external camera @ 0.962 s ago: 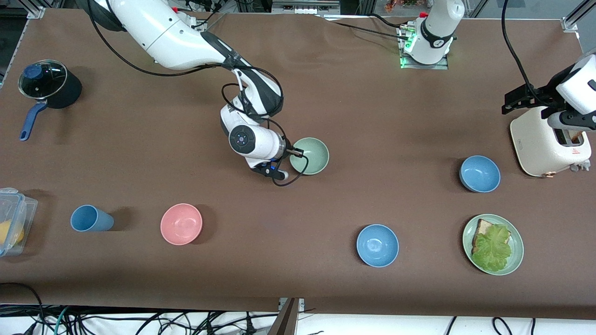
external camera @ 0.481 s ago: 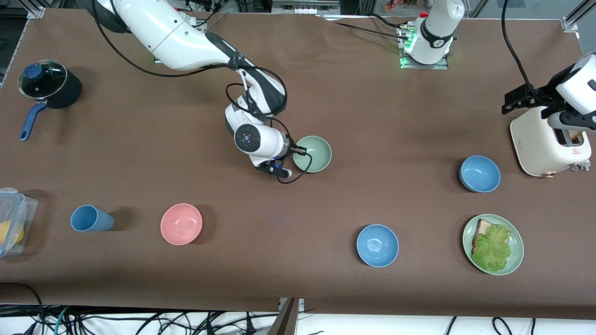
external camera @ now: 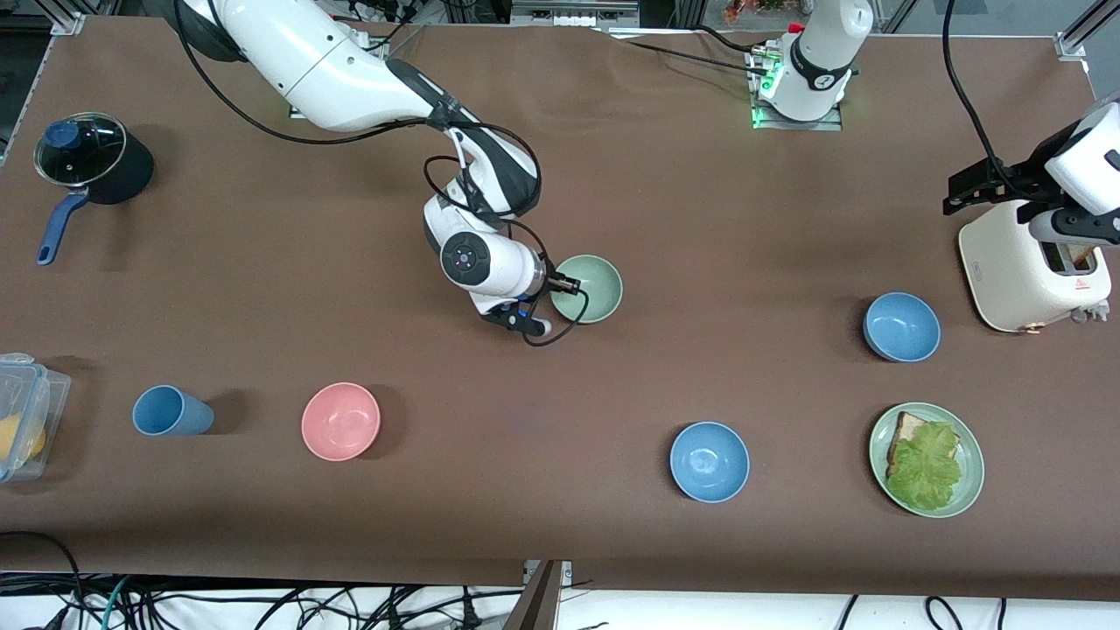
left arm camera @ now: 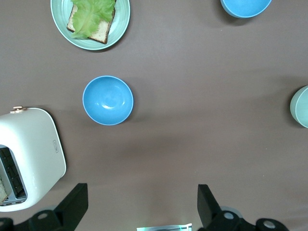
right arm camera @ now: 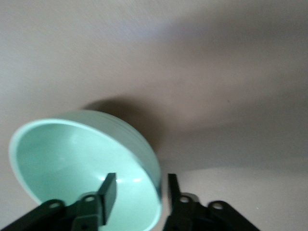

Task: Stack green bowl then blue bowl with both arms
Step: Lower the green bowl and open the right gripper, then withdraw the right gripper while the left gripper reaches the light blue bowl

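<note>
1. Green bowl (external camera: 587, 289) near table centre, rim between fingers of right gripper (right arm camera: 138, 191): one finger (right arm camera: 109, 188) inside, the other outside the wall, gap widening, letting go of the rim. Bowl tilted in right wrist view; shadow on table under it.
2. Right gripper (external camera: 549, 287) at the bowl's edge toward right arm's end; right arm (external camera: 350, 70) reaching in from its base.
3. Blue bowl (external camera: 710, 461) nearer front camera than green bowl, toward left arm's end; resting on table, well apart, untouched. Also at edge of left wrist view (left arm camera: 245, 6).
4. Second blue bowl (external camera: 902, 326) further toward left arm's end than green bowl, slightly nearer front camera; on table (external camera: 700, 219), near toaster (external camera: 1032, 267). Seen in left wrist view too (left arm camera: 108, 100).
5. Green plate (external camera: 927, 459) w/ bread + lettuce: toward left arm's end from green bowl, nearer front camera, past the first blue bowl.
6. Left gripper (left arm camera: 139, 207) up in air beside the toaster (left arm camera: 26, 159), fingers (left arm camera: 76, 204) spread wide, holding nothing; left arm waiting. Green bowl edge just visible (left arm camera: 301, 107) in left wrist view.
7. Pink bowl (external camera: 340, 421) nearer front camera than green bowl, toward right arm's end; blue cup (external camera: 171, 410) further the same way, then clear container (external camera: 26, 411) at table edge.
8. Black pot (external camera: 92, 166) w/ glass lid, blue handle: well apart from green bowl, toward right arm's end, farther from front camera.
</note>
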Controlling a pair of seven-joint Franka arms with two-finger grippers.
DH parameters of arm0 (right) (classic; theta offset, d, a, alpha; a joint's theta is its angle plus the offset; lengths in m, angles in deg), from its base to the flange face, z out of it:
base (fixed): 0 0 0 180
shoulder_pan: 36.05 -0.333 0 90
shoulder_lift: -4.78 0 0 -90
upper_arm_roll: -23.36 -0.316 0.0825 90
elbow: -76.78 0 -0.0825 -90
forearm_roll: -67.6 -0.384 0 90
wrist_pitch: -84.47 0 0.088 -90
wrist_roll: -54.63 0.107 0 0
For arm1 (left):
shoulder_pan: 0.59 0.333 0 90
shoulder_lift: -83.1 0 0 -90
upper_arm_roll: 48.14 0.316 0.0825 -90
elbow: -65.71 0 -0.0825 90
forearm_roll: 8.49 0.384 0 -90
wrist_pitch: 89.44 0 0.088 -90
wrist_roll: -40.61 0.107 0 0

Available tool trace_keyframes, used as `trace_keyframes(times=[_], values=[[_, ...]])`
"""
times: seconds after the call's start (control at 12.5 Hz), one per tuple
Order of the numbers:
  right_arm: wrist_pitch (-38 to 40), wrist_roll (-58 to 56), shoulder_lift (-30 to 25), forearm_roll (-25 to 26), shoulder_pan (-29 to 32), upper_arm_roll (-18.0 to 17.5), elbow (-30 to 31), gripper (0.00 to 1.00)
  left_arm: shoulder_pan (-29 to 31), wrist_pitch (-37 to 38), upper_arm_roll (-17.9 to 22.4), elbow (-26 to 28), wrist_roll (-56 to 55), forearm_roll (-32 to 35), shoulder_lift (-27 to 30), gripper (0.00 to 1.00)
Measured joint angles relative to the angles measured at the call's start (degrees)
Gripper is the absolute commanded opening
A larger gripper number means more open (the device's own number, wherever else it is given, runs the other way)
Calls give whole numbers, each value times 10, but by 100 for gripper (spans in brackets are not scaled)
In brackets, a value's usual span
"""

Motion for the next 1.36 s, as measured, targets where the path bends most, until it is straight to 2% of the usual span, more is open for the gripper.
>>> trace_keyframes(times=[0.24, 0.48, 0.64, 1.04, 1.12, 1.36], values=[[109, -7, -11, 4, 12, 4, -80, 100, 0, 0, 0, 0, 0, 0, 0, 100], [180, -58, -46, 42, 60, 9, -131, 100, 0, 0, 1, 0, 0, 0, 0, 100], [215, -135, -76, 77, 121, 12, -135, 100, 0, 0, 7, 0, 0, 0, 0, 100], [325, -356, -125, 119, 278, 20, -142, 100, 3, -23, 20, 8, 0, 0, -16, 100], [342, -385, -139, 128, 302, 22, -143, 100, 4, -46, 23, 22, 0, 0, -23, 100], [366, -416, -183, 132, 360, 22, -146, 100, 7, -138, 31, 108, 0, 13, -44, 100]])
